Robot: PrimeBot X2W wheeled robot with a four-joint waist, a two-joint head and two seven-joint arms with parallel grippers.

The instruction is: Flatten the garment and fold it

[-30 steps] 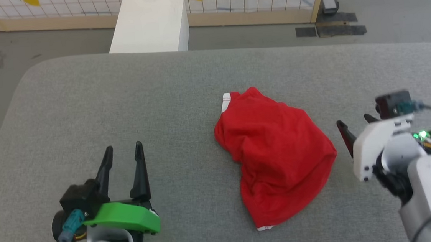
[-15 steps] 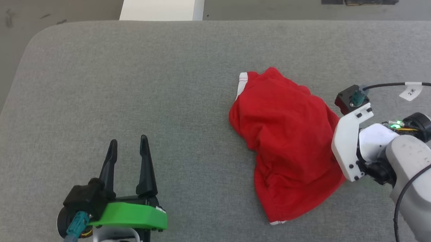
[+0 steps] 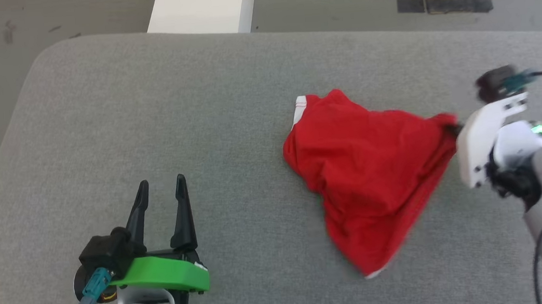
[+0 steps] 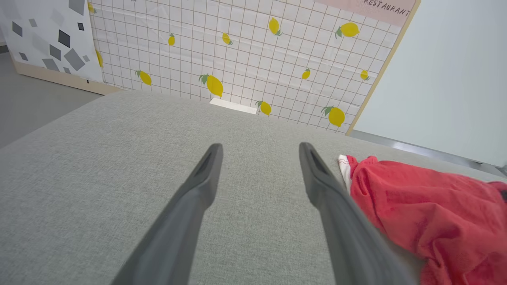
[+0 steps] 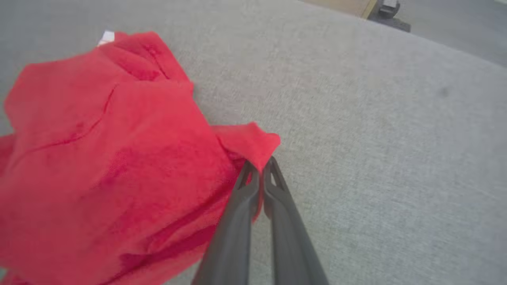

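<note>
The garment (image 3: 369, 173) is a crumpled red pair of shorts with a bit of white trim, lying right of centre on the grey cushion (image 3: 151, 108). Its right edge is lifted and stretched toward my right gripper (image 3: 452, 127), whose fingers are shut on a pinch of the red fabric (image 5: 253, 148). In the right wrist view the garment (image 5: 111, 158) hangs left of the closed right gripper (image 5: 261, 170). My left gripper (image 3: 161, 186) stands open at the lower left, well clear of the garment (image 4: 427, 209), nothing between its fingers (image 4: 206, 174).
A white box (image 3: 201, 5) stands on the floor beyond the cushion's far edge. A lemon-patterned grid panel (image 4: 237, 59) rises behind it. The cushion's rounded left edge (image 3: 13, 138) drops to the grey floor.
My right gripper closed on the garment's right edge and pulled it up and to the right, stretching the cloth. The head camera tilted down. The left gripper stayed still and open.
</note>
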